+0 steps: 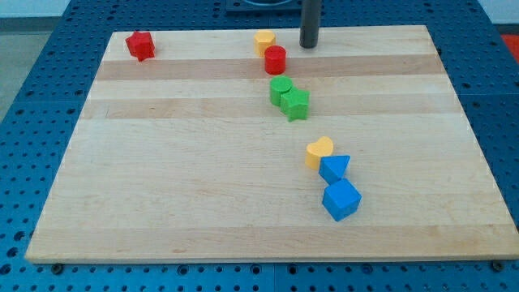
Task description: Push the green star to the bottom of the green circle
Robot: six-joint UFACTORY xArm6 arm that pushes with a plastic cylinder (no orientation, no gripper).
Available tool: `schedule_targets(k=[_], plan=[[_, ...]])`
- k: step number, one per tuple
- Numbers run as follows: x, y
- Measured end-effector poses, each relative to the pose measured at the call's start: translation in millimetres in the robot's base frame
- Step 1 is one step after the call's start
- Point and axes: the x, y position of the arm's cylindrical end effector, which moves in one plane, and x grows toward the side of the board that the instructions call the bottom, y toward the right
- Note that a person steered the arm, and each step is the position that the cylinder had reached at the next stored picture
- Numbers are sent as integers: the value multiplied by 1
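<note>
Eight blocks on the wooden counter [203,186]: green star [296,104] touching the green circle [280,88] at its lower right; red cylinder [275,60] just above the circle, yellow block [264,41] touching it at upper left; red star [139,45] well apart at the view's top left. Lower down, yellow heart [319,152], blue triangle [334,169] and blue cube [340,199] run in a touching chain. No gripper on this rig, so no open or closed state to note; my tip [309,45] rests near the top edge, right of the yellow block, clear of all blocks.
</note>
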Motion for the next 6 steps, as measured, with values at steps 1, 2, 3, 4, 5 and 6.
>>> schedule_targets(k=[1, 2, 3, 4, 5, 6], plan=[[37, 0], [78, 0], [118, 0], [145, 0], [172, -11], [189, -33]])
